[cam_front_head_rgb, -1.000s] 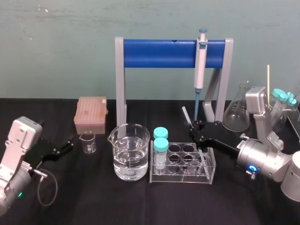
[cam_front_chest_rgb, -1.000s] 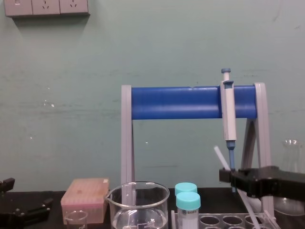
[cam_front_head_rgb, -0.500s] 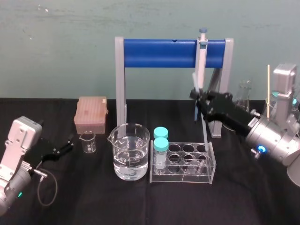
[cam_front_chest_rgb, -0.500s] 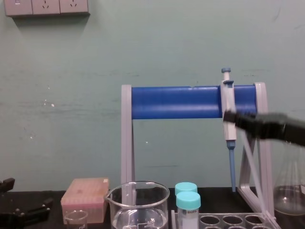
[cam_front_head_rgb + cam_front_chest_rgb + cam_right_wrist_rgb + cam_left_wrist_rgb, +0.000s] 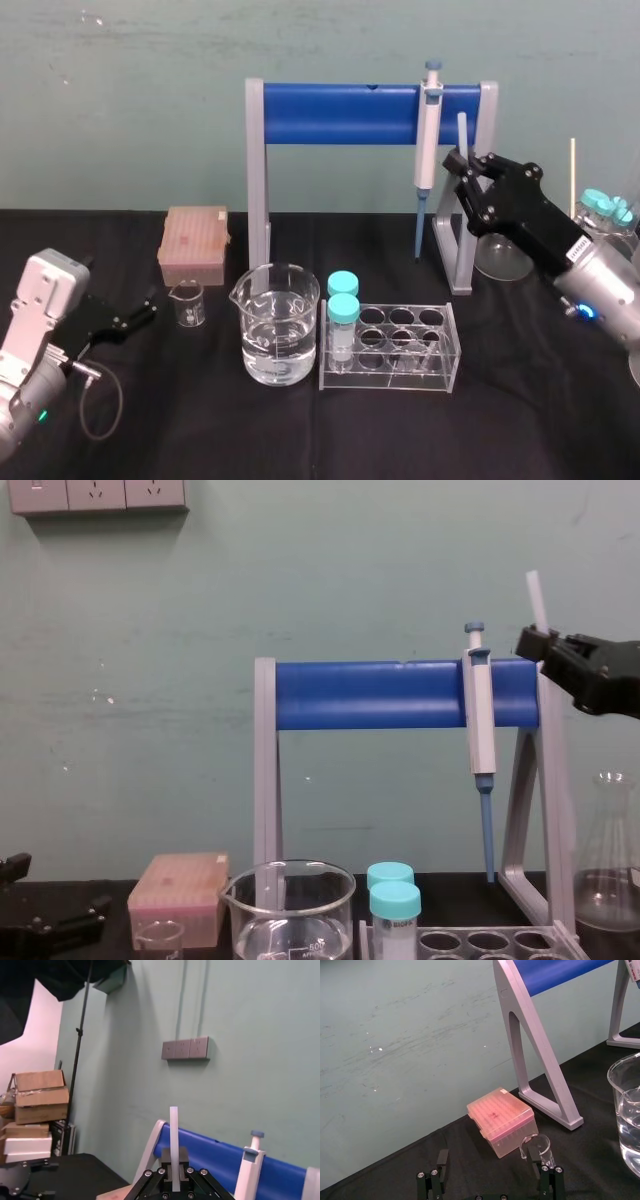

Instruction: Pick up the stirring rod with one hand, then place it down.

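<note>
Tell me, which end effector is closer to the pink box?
Left. The left end effector sits low near the pink box; the right end effector is far across, raised, holding the stirring rod.

Right arm is up high, reaching in from the right, right gripper [image 5: 463, 170] angled upward, jaws pinched tight on the stirring rod [image 5: 535, 595]. Left arm sits low at the left, left gripper [image 5: 143, 310] close over the worktop [image 5: 200, 420], jaws spread apart.

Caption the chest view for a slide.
Right gripper holds the stirring rod nearly upright, high beside the pipette hanging on the blue rack; left gripper parked at table level.
</note>
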Controlling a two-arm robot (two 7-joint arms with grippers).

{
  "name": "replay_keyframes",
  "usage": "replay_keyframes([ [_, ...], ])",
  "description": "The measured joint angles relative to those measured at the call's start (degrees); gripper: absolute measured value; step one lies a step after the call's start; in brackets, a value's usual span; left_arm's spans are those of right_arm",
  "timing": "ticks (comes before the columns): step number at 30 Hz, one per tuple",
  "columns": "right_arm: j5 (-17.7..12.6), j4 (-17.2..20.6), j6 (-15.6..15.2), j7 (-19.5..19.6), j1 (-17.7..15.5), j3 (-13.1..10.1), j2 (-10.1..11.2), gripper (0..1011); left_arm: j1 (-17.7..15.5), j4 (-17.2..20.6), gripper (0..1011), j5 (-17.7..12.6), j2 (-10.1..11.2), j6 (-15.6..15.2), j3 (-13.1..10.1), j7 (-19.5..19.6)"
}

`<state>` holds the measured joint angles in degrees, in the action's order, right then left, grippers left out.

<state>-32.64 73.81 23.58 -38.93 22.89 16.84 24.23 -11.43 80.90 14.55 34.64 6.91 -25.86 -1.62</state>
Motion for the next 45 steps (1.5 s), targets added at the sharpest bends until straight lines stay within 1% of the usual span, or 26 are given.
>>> replay_keyframes([
  [1,0.2,-0.3,1.0,-0.4,-0.2,-0.2,-0.1,72,0.0,0.0,1000,0.0,0.0,0.0,0.0,0.0],
  [2,0.3,-0.9,2.7,-1.4,-0.5,-0.4,-0.1,72,0.0,0.0,1000,0.0,0.0,0.0,0.0,0.0],
  [5,0.4,-1.9,4.2,-2.4,-1.5,-0.8,-0.3,72,0.0,0.0,1000,0.0,0.0,0.0,0.0,0.0],
  [8,0.5,-2.3,4.2,-2.6,-2.3,-1.1,-0.3,72,0.0,0.0,1000,0.0,0.0,0.0,0.0,0.0],
  [13,0.9,-2.3,3.1,-1.8,-3.6,-1.6,-0.4,72,0.0,0.0,1000,0.0,0.0,0.0,0.0,0.0],
  [45,0.8,-2.2,3.3,-2.0,-3.3,-1.4,-0.4,72,0.0,0.0,1000,0.0,0.0,0.0,0.0,0.0],
])
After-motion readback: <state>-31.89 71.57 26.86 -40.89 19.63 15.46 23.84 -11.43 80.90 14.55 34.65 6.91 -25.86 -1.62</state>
